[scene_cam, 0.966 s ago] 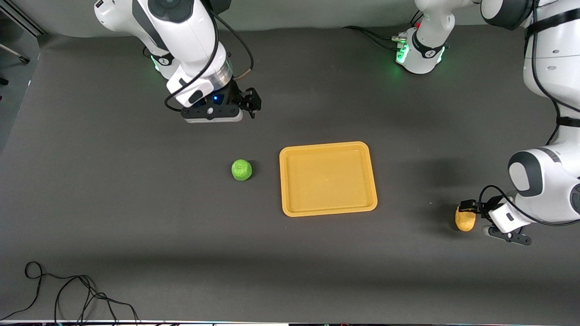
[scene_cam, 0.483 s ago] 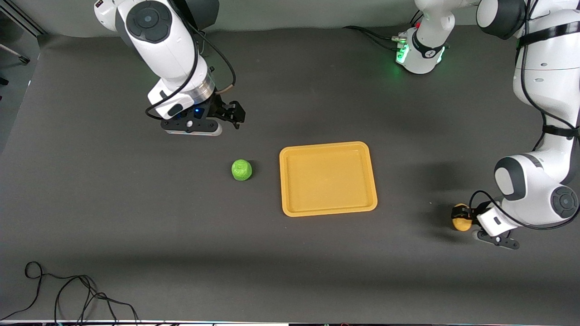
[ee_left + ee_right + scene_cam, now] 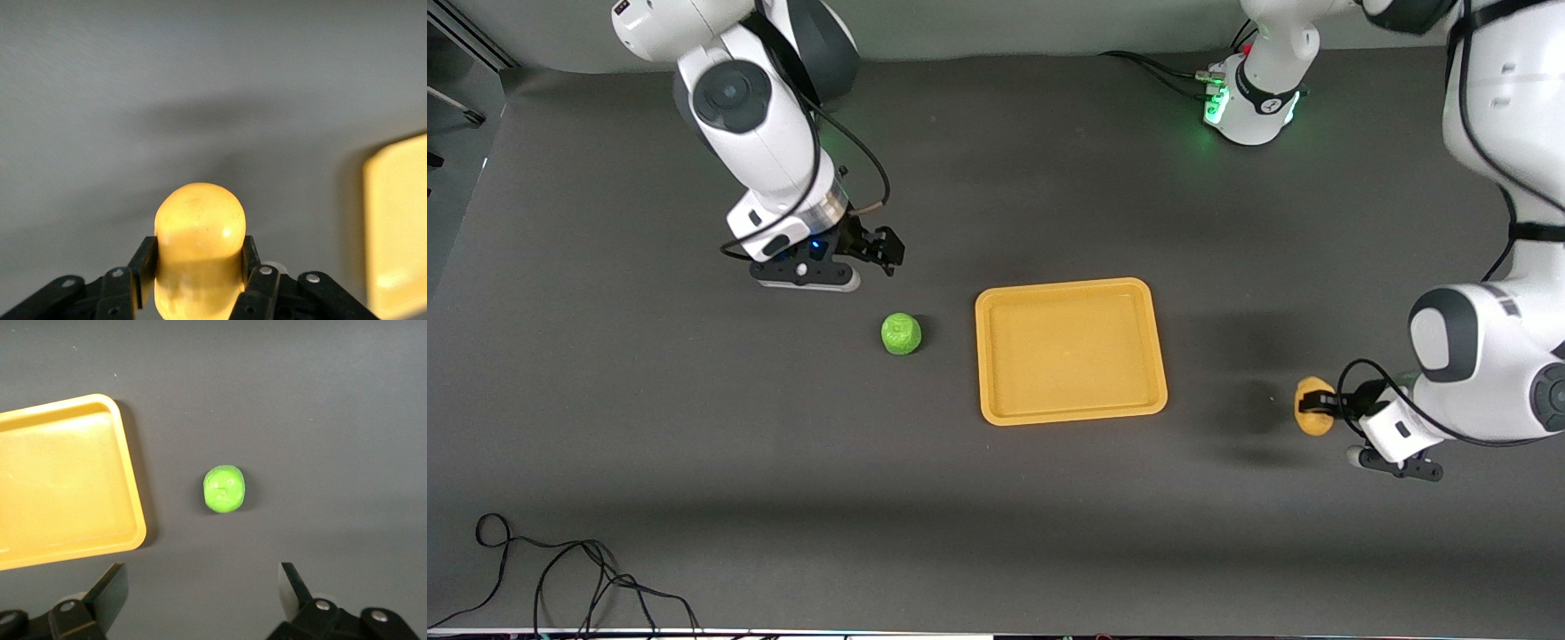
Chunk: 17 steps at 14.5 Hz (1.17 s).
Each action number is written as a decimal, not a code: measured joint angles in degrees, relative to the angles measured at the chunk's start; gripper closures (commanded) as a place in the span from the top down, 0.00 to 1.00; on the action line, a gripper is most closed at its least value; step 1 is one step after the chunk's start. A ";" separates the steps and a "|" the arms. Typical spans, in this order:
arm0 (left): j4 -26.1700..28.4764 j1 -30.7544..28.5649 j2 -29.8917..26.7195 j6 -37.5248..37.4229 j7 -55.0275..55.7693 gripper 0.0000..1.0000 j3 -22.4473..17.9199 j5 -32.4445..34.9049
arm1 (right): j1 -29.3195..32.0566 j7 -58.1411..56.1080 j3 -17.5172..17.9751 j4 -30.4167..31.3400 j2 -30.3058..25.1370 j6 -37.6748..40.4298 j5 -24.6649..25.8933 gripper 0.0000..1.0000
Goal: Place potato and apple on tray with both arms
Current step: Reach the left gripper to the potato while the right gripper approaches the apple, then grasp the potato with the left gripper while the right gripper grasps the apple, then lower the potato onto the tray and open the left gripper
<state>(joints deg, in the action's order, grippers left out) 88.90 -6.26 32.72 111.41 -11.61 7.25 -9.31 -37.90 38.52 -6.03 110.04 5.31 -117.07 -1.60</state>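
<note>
The yellow-orange potato (image 3: 1311,420) is held in my left gripper (image 3: 1316,404), which is shut on it a little above the table at the left arm's end; the left wrist view shows the potato (image 3: 200,220) clamped between both fingers. The green apple (image 3: 901,333) sits on the table beside the yellow-orange tray (image 3: 983,356), toward the right arm's end. My right gripper (image 3: 879,250) is open and empty, over the table just short of the apple. In the right wrist view the apple (image 3: 224,489) lies ahead of the open fingers (image 3: 110,587), next to the tray (image 3: 137,523).
A black cable (image 3: 560,569) lies looped at the table's front corner on the right arm's end. The left arm's base (image 3: 1249,98), with a green light and cables, stands at the table's back edge. The tray's edge shows in the left wrist view (image 3: 397,227).
My left gripper has lifted the potato off the table and carried it a little toward the tray. My right gripper has moved down and closer to the apple, still open.
</note>
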 measured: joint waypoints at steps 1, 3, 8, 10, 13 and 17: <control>1.44 0.09 -1.85 -0.33 3.41 0.25 1.94 -0.55 | -0.01 -0.01 0.00 2.45 0.03 -2.66 0.67 1.00; 7.53 1.26 -5.47 3.72 9.48 0.25 5.38 -0.93 | -0.02 -0.01 0.00 6.74 0.64 -8.48 1.48 1.00; 20.70 14.09 -9.36 18.74 28.71 0.29 7.18 -0.94 | -0.44 -0.01 0.02 10.66 7.81 -20.74 1.70 1.00; 21.83 17.51 -9.31 19.24 33.83 0.29 7.15 -0.83 | -0.53 -0.01 0.04 10.66 10.45 -24.37 1.70 1.00; 23.33 19.38 -8.19 20.98 37.98 0.33 7.02 -0.72 | -0.52 -0.01 0.04 10.72 14.29 -29.16 1.71 1.00; 23.92 19.39 -6.40 22.80 38.29 0.33 6.38 -0.54 | -0.52 -0.01 0.04 13.20 18.85 -37.17 1.97 1.00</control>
<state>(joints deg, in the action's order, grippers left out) 112.82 13.13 26.32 134.21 26.68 13.63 -9.85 -38.42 38.51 -5.99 123.24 24.15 -154.23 0.36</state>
